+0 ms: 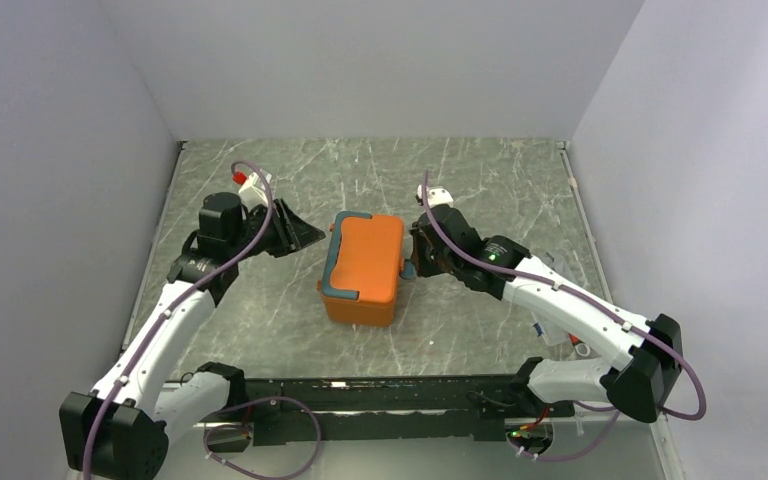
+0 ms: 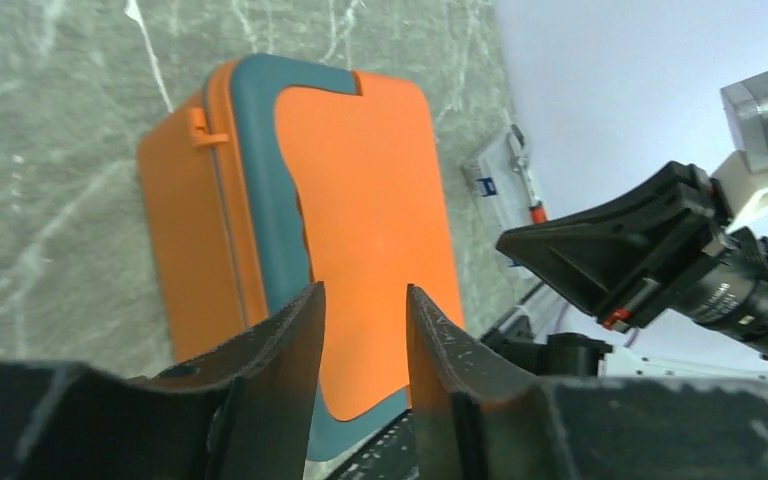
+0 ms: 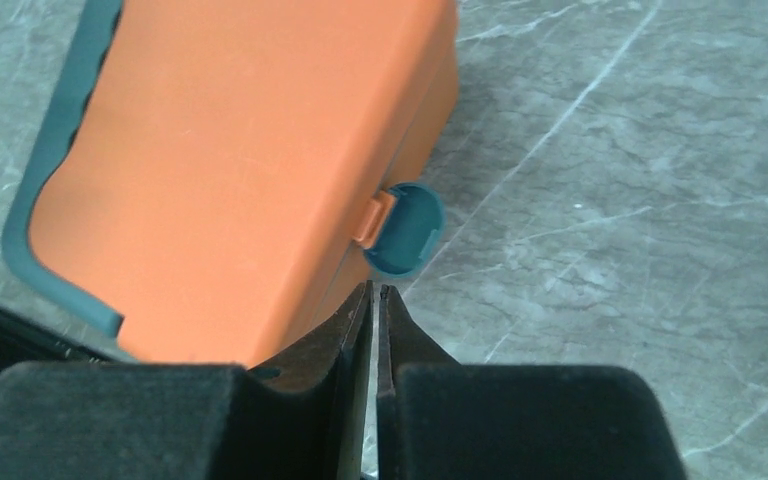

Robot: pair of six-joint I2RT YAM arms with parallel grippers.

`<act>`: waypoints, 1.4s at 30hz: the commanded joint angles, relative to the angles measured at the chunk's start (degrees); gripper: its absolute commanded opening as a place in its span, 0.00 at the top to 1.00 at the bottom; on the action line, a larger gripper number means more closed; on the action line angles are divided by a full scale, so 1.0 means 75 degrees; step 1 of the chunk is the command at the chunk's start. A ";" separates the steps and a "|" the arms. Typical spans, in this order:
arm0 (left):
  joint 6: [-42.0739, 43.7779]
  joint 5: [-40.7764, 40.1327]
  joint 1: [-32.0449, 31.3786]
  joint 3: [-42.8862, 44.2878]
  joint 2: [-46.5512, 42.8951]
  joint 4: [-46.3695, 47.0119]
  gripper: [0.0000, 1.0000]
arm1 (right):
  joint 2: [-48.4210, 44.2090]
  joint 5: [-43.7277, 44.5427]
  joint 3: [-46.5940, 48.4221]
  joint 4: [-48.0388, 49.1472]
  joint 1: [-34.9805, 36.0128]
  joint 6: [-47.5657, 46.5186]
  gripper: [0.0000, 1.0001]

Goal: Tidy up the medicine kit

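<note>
The medicine kit [image 1: 370,262] is an orange box with its lid shut, standing mid-table, with a teal handle [image 1: 336,262] along its left side. My left gripper [image 1: 310,236] is open and empty just left of the kit. In the left wrist view its fingers [image 2: 295,335] frame the kit's lid [image 2: 360,190]. My right gripper [image 1: 415,258] is shut and empty at the kit's right side. In the right wrist view its tips [image 3: 375,290] sit just below the round teal latch [image 3: 406,230] on the kit [image 3: 230,160].
A small white packet [image 2: 505,178] and other packets [image 1: 558,335] lie on the table at the right, near the right arm. Grey walls enclose the table on three sides. A black rail [image 1: 380,400] runs along the near edge.
</note>
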 commanded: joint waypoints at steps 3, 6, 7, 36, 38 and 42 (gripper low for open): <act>0.1058 -0.0619 -0.0024 0.0898 0.0102 -0.0365 0.43 | -0.0364 -0.1098 0.0082 0.0813 0.0108 -0.0517 0.89; 0.1212 -0.0640 -0.0023 0.1190 0.0372 -0.0080 0.29 | -0.0507 -0.1429 -0.0075 0.1029 0.0271 -0.0643 0.87; 0.1253 -0.0684 -0.0025 0.1350 0.0510 -0.0026 0.26 | -0.0548 -0.1518 -0.0123 0.1073 0.0349 -0.0672 0.87; 0.2051 0.1570 -0.0177 0.6400 0.7026 0.0080 0.13 | 0.0249 -0.1188 -0.1775 0.2870 0.3024 -0.0260 0.89; 0.2149 0.1845 -0.0258 0.6726 0.7424 -0.0172 0.14 | 0.0447 -0.0925 -0.1755 0.2884 0.3029 -0.0061 0.95; 0.2594 0.2196 -0.0375 0.7259 0.8065 -0.0879 0.17 | 0.0873 -0.0308 -0.1545 0.2586 0.3031 0.0289 1.00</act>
